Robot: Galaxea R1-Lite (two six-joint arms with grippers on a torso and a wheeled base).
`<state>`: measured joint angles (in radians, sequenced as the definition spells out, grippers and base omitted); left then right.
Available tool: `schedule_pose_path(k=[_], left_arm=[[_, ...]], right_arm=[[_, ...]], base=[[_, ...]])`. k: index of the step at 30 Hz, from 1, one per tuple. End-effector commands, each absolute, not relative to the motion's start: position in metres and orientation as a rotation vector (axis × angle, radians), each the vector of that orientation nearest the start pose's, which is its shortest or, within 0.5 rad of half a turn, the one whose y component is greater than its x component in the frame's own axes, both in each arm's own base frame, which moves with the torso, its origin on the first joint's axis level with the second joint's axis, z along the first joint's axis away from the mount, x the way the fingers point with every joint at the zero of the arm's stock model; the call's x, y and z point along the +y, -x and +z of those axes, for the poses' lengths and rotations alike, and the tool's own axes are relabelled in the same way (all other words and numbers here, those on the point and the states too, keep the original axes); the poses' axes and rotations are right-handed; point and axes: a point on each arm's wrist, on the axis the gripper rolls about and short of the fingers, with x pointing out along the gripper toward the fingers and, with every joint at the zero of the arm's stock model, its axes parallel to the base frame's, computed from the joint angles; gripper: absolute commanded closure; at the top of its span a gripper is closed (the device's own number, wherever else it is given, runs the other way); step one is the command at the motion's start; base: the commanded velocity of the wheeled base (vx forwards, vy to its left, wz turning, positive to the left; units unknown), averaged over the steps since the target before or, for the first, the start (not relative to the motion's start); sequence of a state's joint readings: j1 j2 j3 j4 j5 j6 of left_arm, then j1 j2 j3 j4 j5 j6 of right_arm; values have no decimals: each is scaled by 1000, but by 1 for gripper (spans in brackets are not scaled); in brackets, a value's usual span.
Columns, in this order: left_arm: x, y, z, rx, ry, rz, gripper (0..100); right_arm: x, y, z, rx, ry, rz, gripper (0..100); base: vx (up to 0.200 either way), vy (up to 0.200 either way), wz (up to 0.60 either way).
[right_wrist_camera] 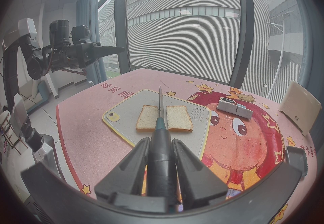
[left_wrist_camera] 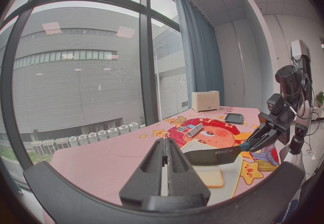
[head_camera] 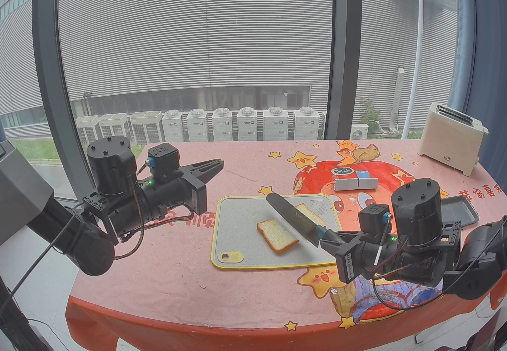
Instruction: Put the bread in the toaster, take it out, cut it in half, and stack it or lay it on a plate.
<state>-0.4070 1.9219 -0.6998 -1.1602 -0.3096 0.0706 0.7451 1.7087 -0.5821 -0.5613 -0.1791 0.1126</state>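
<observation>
Two bread halves (head_camera: 277,236) lie on the board (head_camera: 237,225) in the head view, plate (head_camera: 462,208) at its 3 o'clock bare: plating remains. Left wrist view: left gripper (left_wrist_camera: 165,142) pressed together, empty. Right wrist view: right gripper (right_wrist_camera: 160,143) pinches the knife (right_wrist_camera: 160,127) between the halves.

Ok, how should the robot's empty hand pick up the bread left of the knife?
Probably pinch two opposite crust edges from above, on the robot's left. The bread lies flat on the cutting board, leaving only thin edges to hold, and the knife in the right gripper blocks its other side. The left gripper is shut.
</observation>
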Motion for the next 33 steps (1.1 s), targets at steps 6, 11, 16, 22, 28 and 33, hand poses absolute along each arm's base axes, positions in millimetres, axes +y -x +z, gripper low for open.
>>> schedule_pose_path(k=[6,11,16,22,28,33], left_arm=[[-120,-290,143,48,-70,-674,100],[-101,-285,148,44,-69,-622,100],[-81,-268,147,58,-94,-568,100],[-51,-240,144,76,-132,-479,100],[-28,-212,146,74,-132,-402,100],[-12,-190,144,74,-152,-337,100]], right_arm=[[181,-202,117,542,149,520,100],[181,-202,116,546,151,520,100],[182,-202,117,541,149,523,100],[183,-202,118,537,146,525,100],[184,-203,119,531,143,525,100],[185,-205,120,525,145,511,100]], base=[[0,0,0],[0,0,0],[0,0,0],[0,0,0],[0,0,0],[0,0,0]])
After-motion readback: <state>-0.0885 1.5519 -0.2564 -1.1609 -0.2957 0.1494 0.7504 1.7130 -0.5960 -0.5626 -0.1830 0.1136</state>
